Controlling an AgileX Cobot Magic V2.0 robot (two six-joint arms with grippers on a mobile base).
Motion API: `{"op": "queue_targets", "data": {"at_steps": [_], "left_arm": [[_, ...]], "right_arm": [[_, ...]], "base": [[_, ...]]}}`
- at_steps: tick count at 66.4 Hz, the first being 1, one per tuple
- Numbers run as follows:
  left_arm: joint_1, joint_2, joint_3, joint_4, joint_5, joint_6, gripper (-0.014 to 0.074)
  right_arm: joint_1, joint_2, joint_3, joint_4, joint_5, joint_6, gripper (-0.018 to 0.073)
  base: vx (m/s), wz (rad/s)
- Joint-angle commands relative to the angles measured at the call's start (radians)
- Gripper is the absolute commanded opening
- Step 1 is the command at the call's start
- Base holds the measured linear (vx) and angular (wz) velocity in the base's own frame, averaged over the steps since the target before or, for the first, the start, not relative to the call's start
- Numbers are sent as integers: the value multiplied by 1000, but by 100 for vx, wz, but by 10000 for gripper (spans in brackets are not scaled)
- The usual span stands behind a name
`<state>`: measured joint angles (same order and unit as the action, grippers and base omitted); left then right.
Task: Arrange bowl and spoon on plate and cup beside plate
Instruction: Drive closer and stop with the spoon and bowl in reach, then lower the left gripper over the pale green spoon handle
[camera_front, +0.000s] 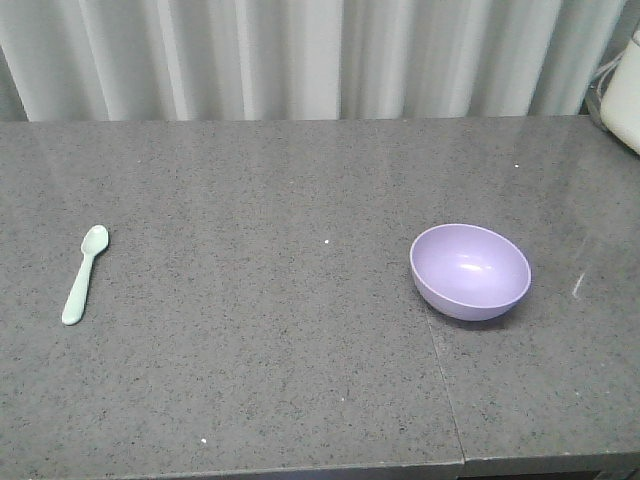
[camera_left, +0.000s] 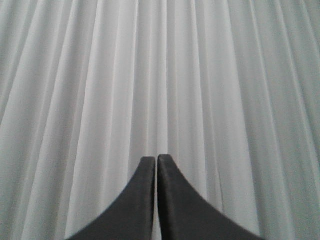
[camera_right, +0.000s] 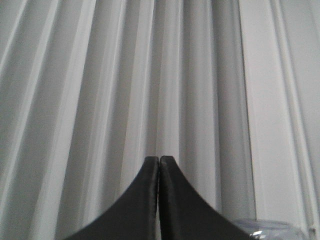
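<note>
Plainly, nothing is arranged yet: the spoon (camera_front: 85, 272) lies flat at the left of the grey surface (camera_front: 270, 340), well apart from the bowl (camera_front: 470, 270), which sits open side up to the right, each with free room for a grasp. No plate or cup shows. The left end effector (camera_left: 157, 160) and right end effector (camera_right: 159, 160) face the curtain (camera_front: 300, 60), fingers pressed together and empty, both on the move.

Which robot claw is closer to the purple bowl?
Probably right, unsure. The bowl sits on the right of the table; the left gripper and right gripper, both shut, face only curtain, unseen from the front.
</note>
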<state>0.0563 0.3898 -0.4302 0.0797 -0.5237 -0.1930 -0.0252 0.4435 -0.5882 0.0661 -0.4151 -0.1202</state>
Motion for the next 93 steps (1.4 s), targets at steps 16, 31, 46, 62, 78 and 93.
{"op": "queue_targets", "data": {"at_steps": [16,31,46,62,78,93], "left_arm": [[0,628,-537,-18,413,-193,-6],[0,700,-540,-17,395,-199,-6],[-1,680,-551,76,468,-99,80],[-1,738,-744,90,870,-82,489],[-1,746,-758,17,769,-87,587],[-18,822,-829,-99,969,50,587]], "right_arm": [[-5,571,-436,-5,441,151,-3],[-5,702,-437,-13,438,152,0],[-5,690,-498,-55,651,56,164],[-5,693,-571,-5,756,56,544],[-5,692,-571,-13,748,54,569],[-5,690,-571,-10,838,52,569]], "base": [[0,0],[0,0],[0,0],[0,0],[0,0],[0,0]]}}
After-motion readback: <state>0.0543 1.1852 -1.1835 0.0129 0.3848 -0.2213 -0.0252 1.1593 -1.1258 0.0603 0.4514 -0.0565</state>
